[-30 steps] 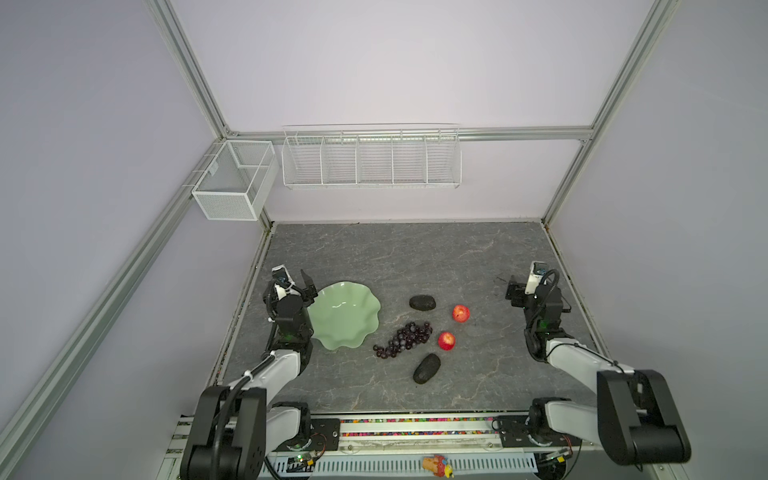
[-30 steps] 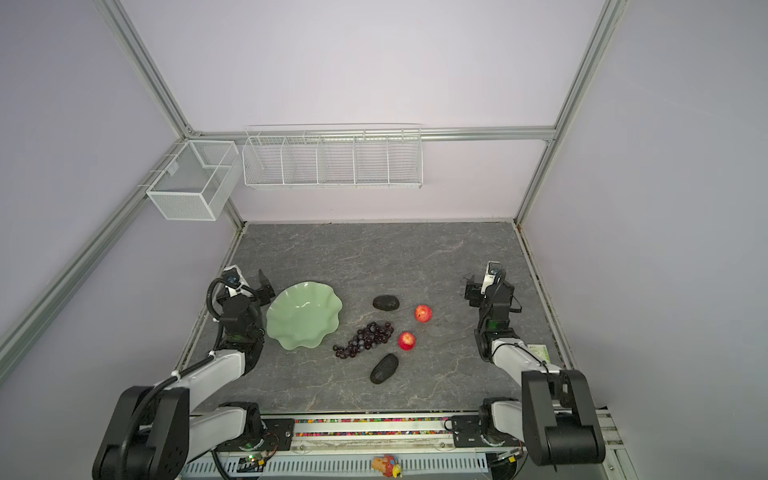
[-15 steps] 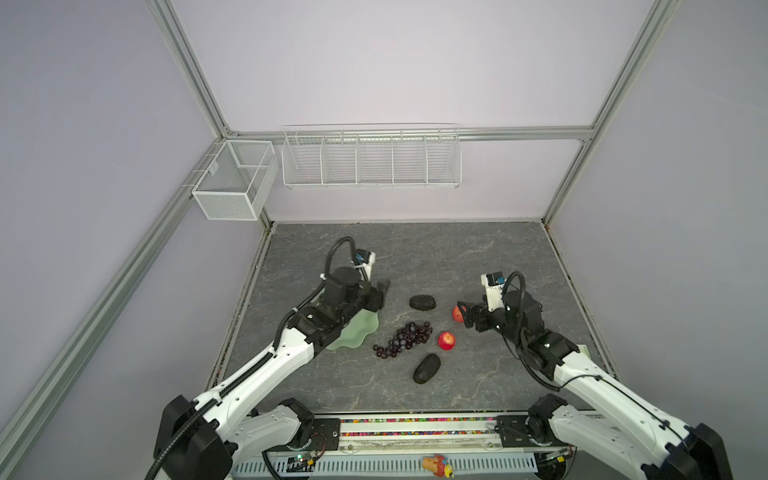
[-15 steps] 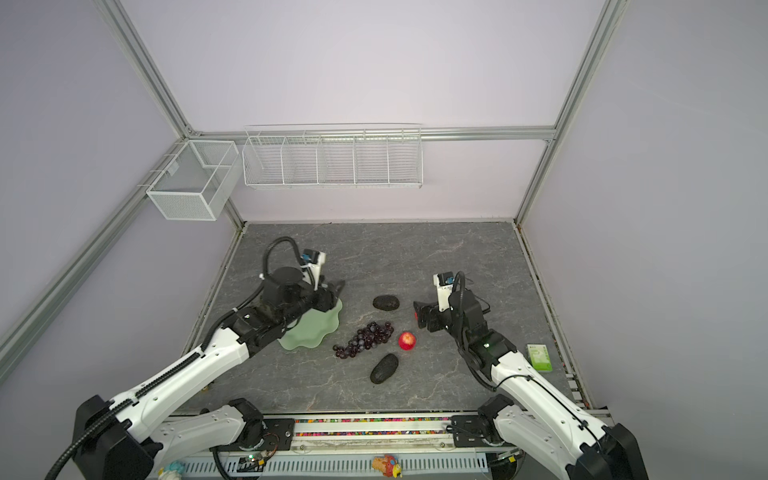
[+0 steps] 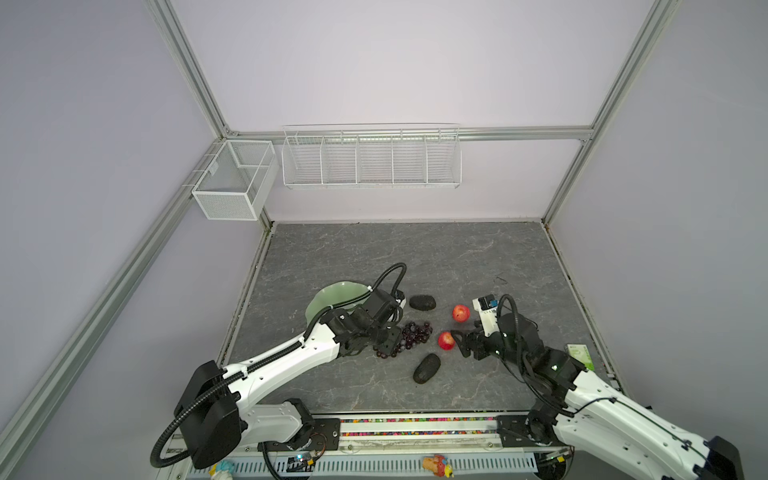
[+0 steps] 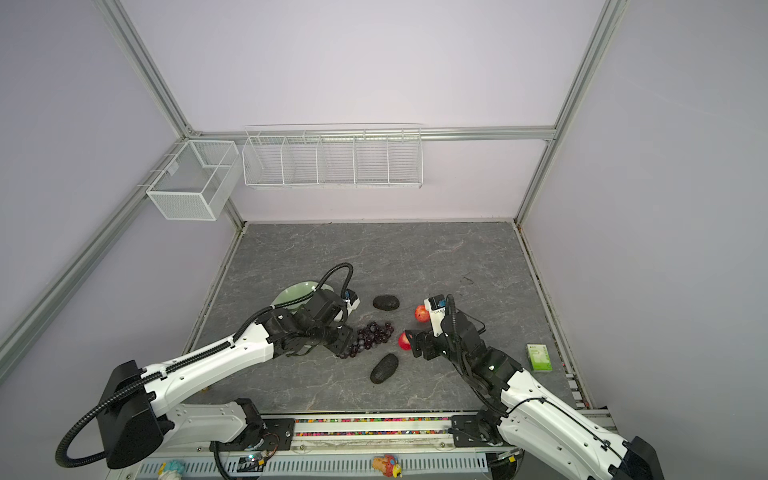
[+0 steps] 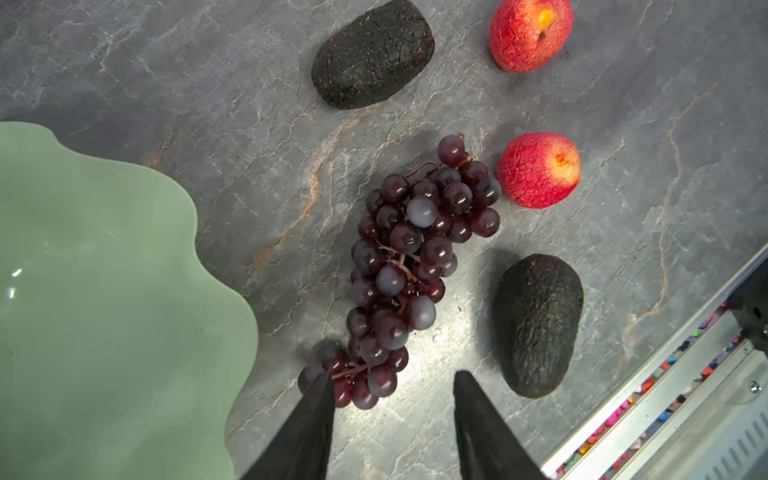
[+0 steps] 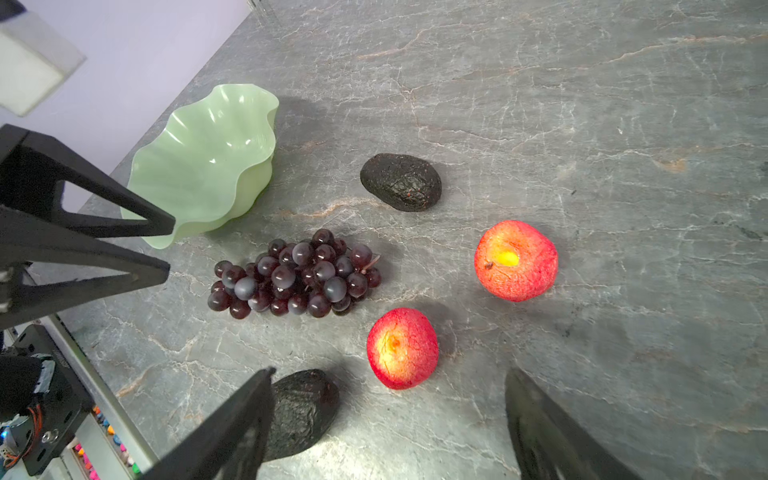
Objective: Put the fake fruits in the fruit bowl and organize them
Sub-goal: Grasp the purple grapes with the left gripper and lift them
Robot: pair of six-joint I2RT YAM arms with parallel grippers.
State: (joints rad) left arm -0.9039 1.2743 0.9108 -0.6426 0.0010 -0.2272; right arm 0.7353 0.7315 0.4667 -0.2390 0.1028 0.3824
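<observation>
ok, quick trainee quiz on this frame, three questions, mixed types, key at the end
1. True or false: the fruit bowl already holds a fruit.
2. The left end effector has its fingers set either side of the end of: A) an apple, B) the grapes, C) an avocado.
3. Short answer: is the right end effector open or shut?

Key: 1 false, the bowl is empty; 2 B; 3 open.

Glossy pale-green bowl (image 8: 199, 166), rough matt avocados (image 7: 372, 54), shiny grapes (image 7: 415, 257), stone-look tabletop (image 8: 582, 104).
</observation>
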